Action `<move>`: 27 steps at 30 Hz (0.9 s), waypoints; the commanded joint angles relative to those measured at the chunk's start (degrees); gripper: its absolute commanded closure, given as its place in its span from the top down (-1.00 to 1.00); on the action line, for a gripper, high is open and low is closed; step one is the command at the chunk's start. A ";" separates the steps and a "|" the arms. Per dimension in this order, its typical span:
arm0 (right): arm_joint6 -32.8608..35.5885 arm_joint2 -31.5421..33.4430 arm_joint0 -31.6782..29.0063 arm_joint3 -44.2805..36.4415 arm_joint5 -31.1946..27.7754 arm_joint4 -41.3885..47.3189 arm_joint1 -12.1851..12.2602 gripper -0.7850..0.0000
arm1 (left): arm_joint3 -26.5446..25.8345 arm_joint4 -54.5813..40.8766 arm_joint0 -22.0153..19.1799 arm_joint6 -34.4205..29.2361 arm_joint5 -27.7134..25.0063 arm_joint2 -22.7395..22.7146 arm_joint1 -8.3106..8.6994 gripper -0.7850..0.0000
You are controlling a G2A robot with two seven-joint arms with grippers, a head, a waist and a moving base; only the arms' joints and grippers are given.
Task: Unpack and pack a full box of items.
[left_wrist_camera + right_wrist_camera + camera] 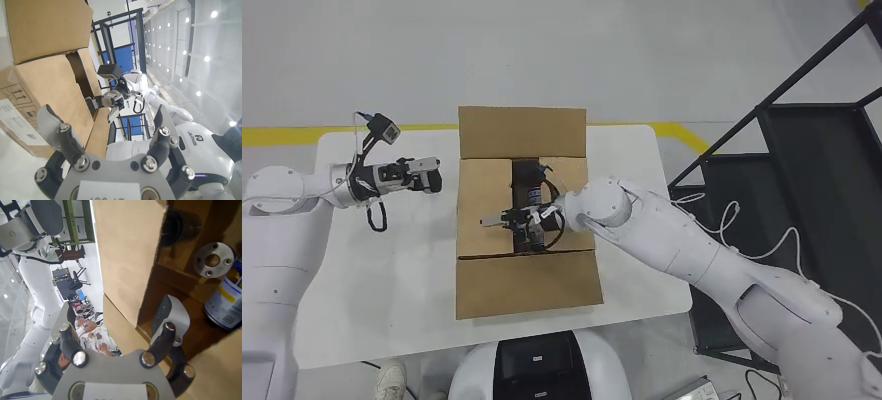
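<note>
An opened cardboard box (527, 285) stands in the middle of the white table (392, 290). My right gripper (510, 221) (118, 303) is open at the box's opening. It straddles the edge of the flat-lying left flap (128, 256), with one finger inside the box and one outside. Inside the box lie a round metal flange (213, 259), a can with a blue and white label (225, 306) and a dark cylinder (179, 226). My left gripper (432, 176) (102, 108) is open and holds nothing. It hangs just off the box's left side (47, 91).
The far and near flaps of the box lie folded outward. A black metal stair frame (802, 160) stands beyond the table's right edge. Bare table top stretches left of the box and along its front.
</note>
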 commanded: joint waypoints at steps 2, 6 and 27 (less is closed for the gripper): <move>2.63 -0.08 0.57 0.01 -4.43 0.93 -1.08 1.00 | 1.07 -0.52 -0.21 0.83 -0.81 -0.21 0.17 1.00; 3.01 0.60 1.05 -3.08 -9.63 -0.54 -1.88 1.00 | 2.30 -2.81 -0.26 2.10 -2.08 -0.65 0.12 1.00; 1.28 -9.39 7.77 11.61 -16.08 -2.39 -17.03 1.00 | -10.33 -9.85 6.50 6.17 -6.16 -8.20 2.49 1.00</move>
